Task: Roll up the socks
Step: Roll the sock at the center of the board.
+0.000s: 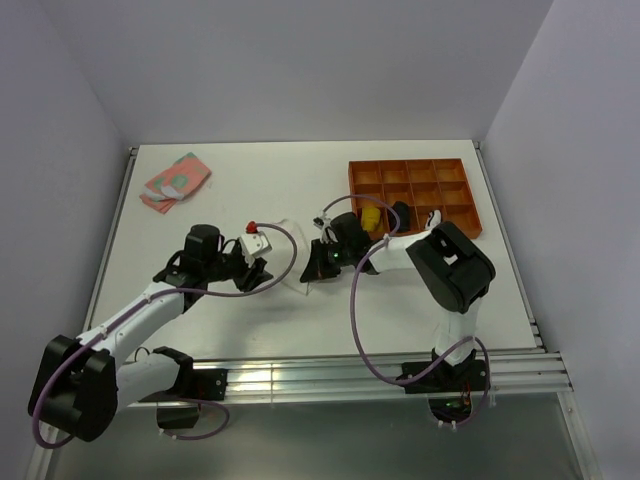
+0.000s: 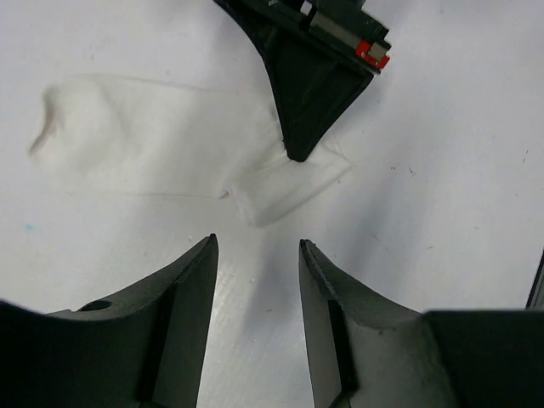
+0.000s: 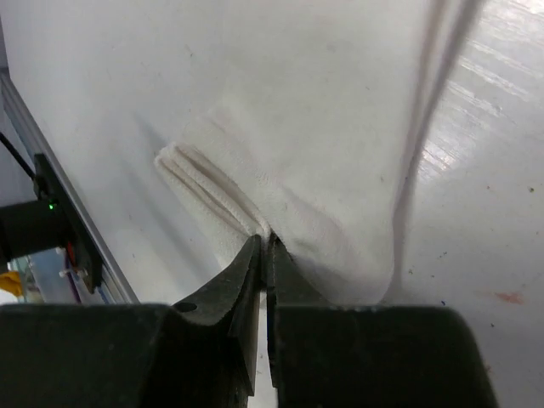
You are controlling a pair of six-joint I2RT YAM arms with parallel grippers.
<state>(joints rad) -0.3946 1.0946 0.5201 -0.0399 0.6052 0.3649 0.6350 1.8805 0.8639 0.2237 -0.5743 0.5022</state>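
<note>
A plain white sock (image 2: 153, 136) lies flat on the white table between the two arms; it is faint in the top view (image 1: 293, 258). My right gripper (image 3: 265, 242) is shut on the sock (image 3: 323, 127), pinching a ridge of fabric beside the folded cuff end (image 3: 204, 191). Its closed tip shows in the left wrist view (image 2: 297, 151), pressing on the cuff end (image 2: 293, 187). My left gripper (image 2: 257, 246) is open and empty, just short of that cuff end, low over the table. In the top view the left gripper (image 1: 262, 274) and right gripper (image 1: 314, 268) face each other. No striped socks are in view.
An orange compartment tray (image 1: 462, 172) stands at the back right, with a yellow object (image 1: 371, 217) in a near cell. A pink and green patterned fabric piece (image 1: 175, 181) lies at the back left. A metal rail (image 1: 330, 372) runs along the front edge.
</note>
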